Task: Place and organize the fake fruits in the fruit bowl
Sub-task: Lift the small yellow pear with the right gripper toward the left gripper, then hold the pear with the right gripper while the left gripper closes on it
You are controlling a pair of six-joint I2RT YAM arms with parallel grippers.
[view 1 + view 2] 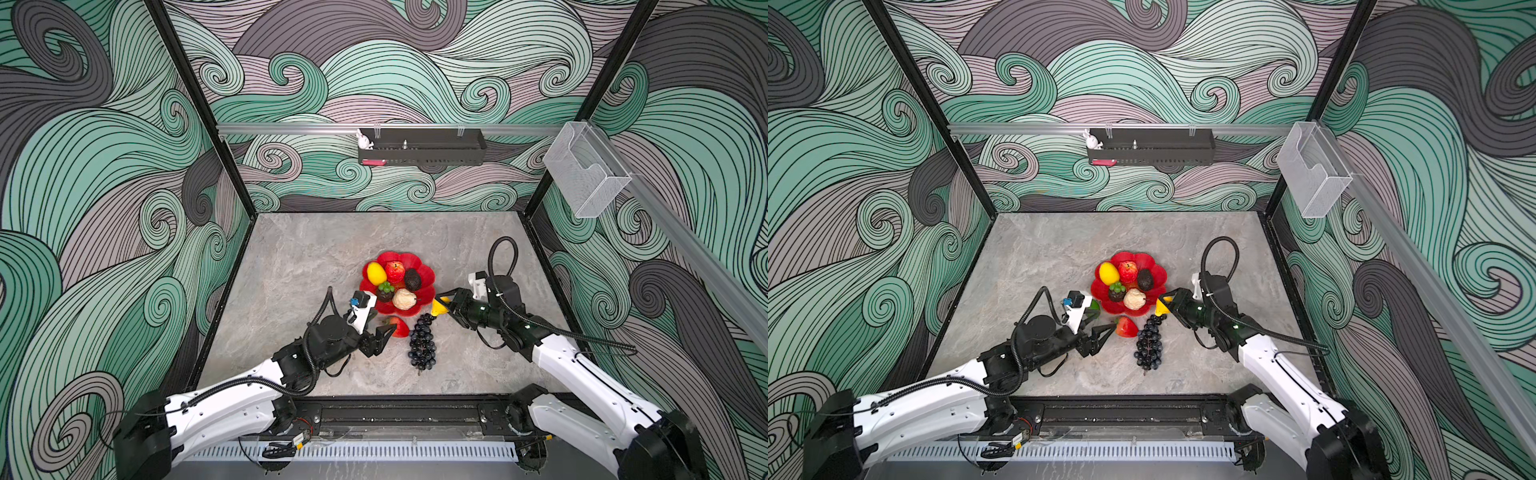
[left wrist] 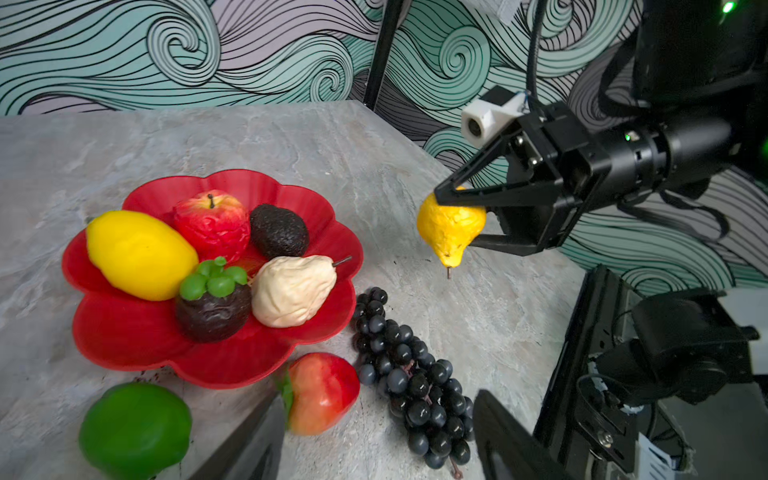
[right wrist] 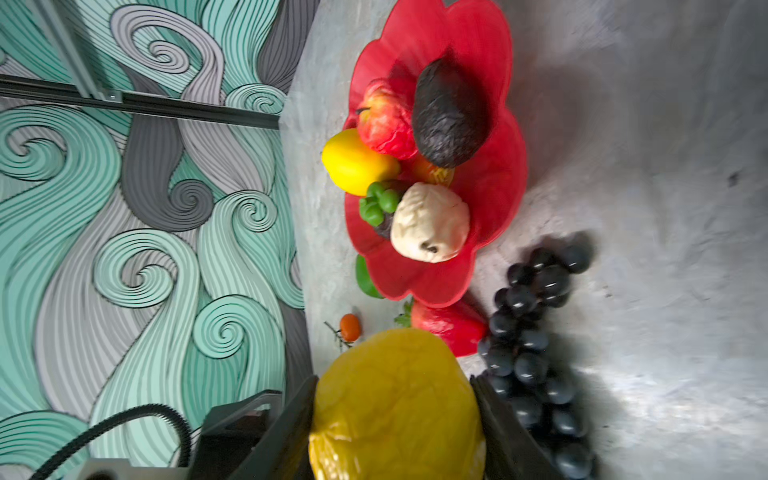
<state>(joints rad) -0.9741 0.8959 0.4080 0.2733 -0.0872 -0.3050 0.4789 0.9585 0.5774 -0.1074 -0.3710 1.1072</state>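
Observation:
The red flower-shaped fruit bowl (image 1: 409,257) (image 1: 1144,259) (image 2: 124,332) (image 3: 490,62) holds a lemon (image 1: 376,273), a red apple (image 1: 395,271), an avocado (image 1: 412,279), a dark fruit with green leaves (image 1: 385,291) and a cream lumpy one (image 1: 404,299). My right gripper (image 1: 440,305) (image 2: 455,220) (image 3: 392,382) is shut on a yellow pear (image 2: 451,232) (image 3: 395,415), held above the table just right of the bowl. My left gripper (image 1: 384,338) (image 2: 380,399) stands open well above the table. The strawberry (image 2: 322,390) lies close to one of its fingers and the grape bunch (image 2: 411,374) by the other. A lime (image 2: 135,428) lies beside the bowl.
A small orange fruit (image 3: 350,327) lies on the table beyond the lime. A black wall tray (image 1: 422,151) with a white rabbit figure (image 1: 364,140) hangs on the back wall. A clear holder (image 1: 582,174) hangs at the right. Black frame posts edge the table.

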